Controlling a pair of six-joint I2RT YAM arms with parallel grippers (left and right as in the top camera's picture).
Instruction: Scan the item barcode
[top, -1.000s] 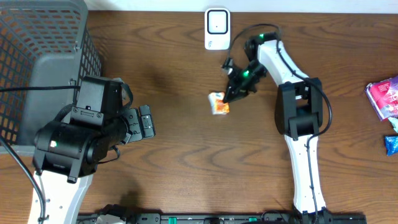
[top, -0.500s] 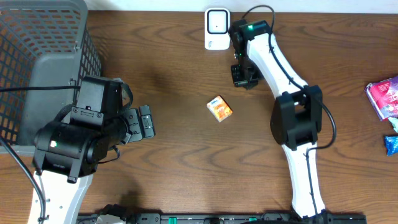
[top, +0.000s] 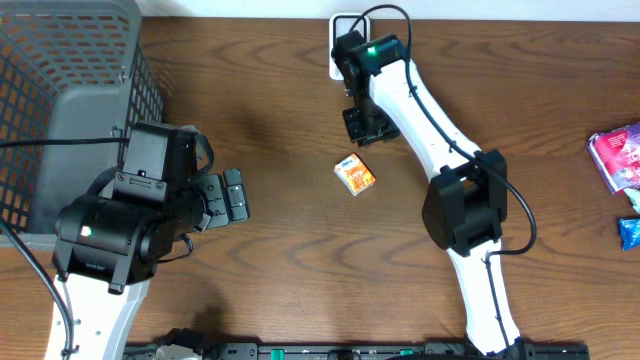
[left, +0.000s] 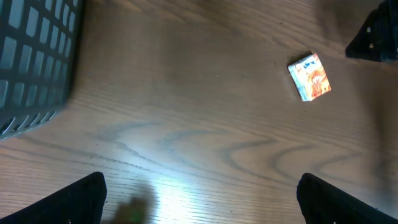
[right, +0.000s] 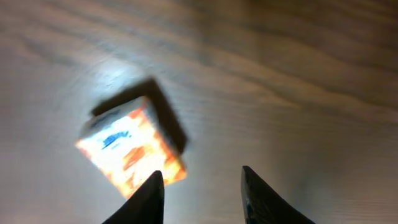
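While the small orange box (top: 354, 175) lies on the table (top: 280, 290) near the centre of the overhead view, the right tool (top: 362, 125) hangs just above it in the frame, not touching it. Its fingers are parted and hold nothing. Its wrist view shows the box at lower left, beside one fingertip (right: 146, 199). The left tool (top: 235, 195), at centre left, is released, spread wide and empty, near the grey basket (top: 60, 60) in the upper left corner.

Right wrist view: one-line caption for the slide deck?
Right arm's jaws, parted and empty, hang above the small orange box lying on the wooden table.
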